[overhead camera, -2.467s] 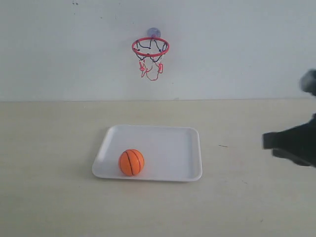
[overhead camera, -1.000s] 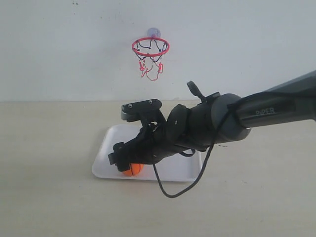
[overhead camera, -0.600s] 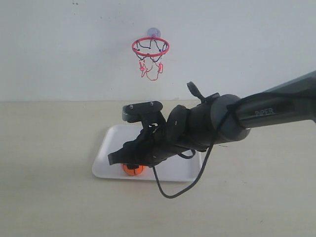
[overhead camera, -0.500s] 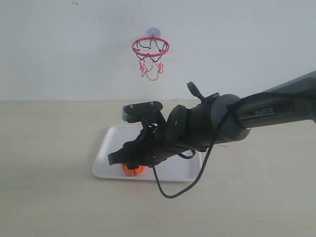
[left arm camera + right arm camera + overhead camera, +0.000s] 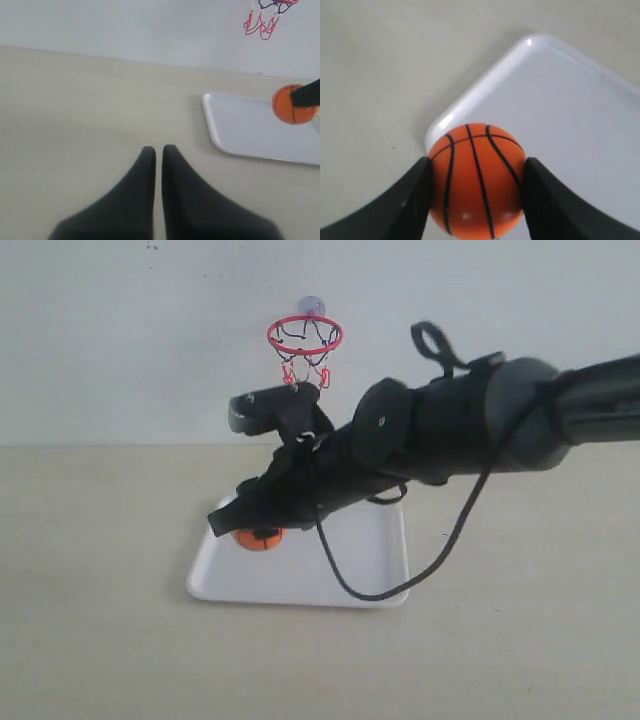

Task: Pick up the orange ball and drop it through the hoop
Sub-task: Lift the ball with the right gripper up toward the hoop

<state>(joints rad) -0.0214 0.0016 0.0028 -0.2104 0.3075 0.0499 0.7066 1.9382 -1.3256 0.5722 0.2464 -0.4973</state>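
The orange ball [image 5: 476,180] with black seams sits clamped between the two black fingers of my right gripper [image 5: 476,172], lifted a little above the white tray [image 5: 570,110]. From outside, only its lower part shows as the orange ball [image 5: 259,539] under the right gripper [image 5: 245,525], over the tray's [image 5: 230,575] left half. The hoop [image 5: 304,335], a red ring with a dark and red net, hangs on the wall above and behind. My left gripper [image 5: 158,149] is shut on nothing over bare table, left of the tray [image 5: 235,125]; it also sees the orange ball [image 5: 292,104].
My right arm [image 5: 470,425] stretches in from the right across the tray, with a black cable [image 5: 400,580] looping down over the tray's right side. A pale wall stands behind the beige table [image 5: 100,640].
My right gripper came in from the right, went down onto the ball in the tray, closed on it, and has now lifted it up off the tray.
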